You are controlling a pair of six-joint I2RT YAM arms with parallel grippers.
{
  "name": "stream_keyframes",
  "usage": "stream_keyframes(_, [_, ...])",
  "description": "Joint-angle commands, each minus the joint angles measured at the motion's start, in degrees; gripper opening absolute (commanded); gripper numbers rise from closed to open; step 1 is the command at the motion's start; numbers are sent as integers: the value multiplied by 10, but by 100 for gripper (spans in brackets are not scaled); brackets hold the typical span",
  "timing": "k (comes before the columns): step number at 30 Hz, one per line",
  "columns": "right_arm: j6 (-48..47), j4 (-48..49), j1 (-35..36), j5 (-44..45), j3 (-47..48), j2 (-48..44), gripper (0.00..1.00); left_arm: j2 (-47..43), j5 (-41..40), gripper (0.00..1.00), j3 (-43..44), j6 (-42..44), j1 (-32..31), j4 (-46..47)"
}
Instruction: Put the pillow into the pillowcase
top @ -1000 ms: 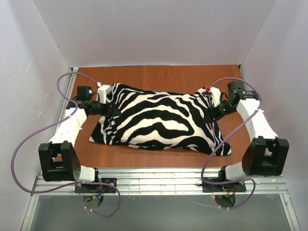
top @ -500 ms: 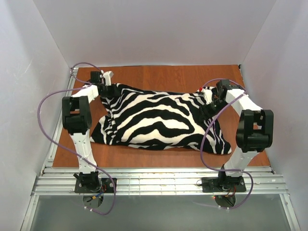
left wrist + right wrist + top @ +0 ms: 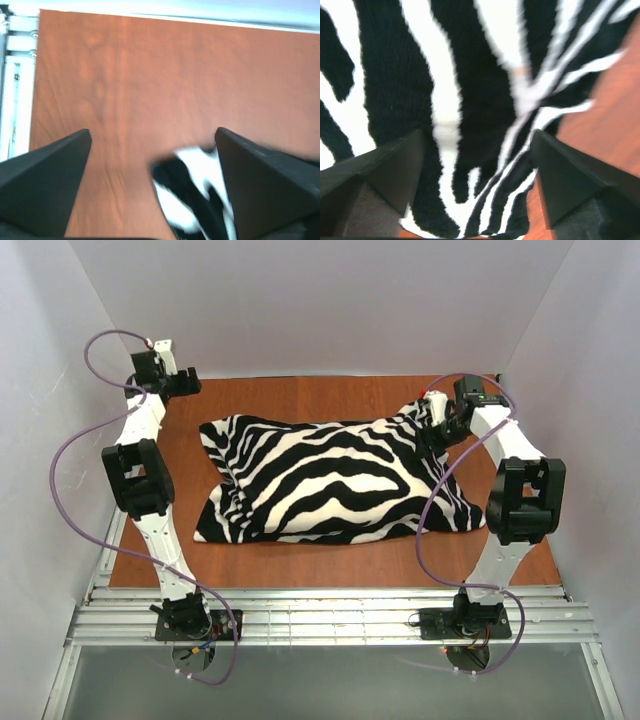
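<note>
Left gripper (image 3: 153, 130) is hanging spread and empty above the table's (image 3: 330, 395) far-left corner, where we are keeping it clear of the pillowcase (image 3: 330, 480). Our right gripper (image 3: 477, 132) is hovering, jaws parted, over its far-right corner. Zebra-side up, it is lying plump mid-table, so we are judging the unseen pillow is inside.

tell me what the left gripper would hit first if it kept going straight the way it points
Probably the bare wooden table: only wood shows straight ahead of the open left gripper. The zebra pillowcase corner sits lower right of that line, likely missed, though depth is unclear.
</note>
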Motion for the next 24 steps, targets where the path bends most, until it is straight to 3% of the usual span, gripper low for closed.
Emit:
stream_keyframes(1, [9,44,-14,-18,29,-87,89,-134,83,98,2,53,-23,-160])
stream_keyframes(2, [2,38,-16,-27,25,-136,99,-180,118,98,-42,61,-23,-214])
stream_keyframes(8, [-32,-35,-44,-52,-50,-308,99,-415,151,98,-279,83,-23,-271])
stream_keyframes(13, [-38,-47,-45,-56,-227,-425,99,-545,157,98,-382,130,-23,-303])
stream_keyframes(17, [-19,-32,-45,-55,-306,-496,99,-603,140,98,-454,152,-23,-303])
stream_keyframes(24, [4,-24,-44,-53,-312,-513,99,-634,179,98,-510,124,-23,-283])
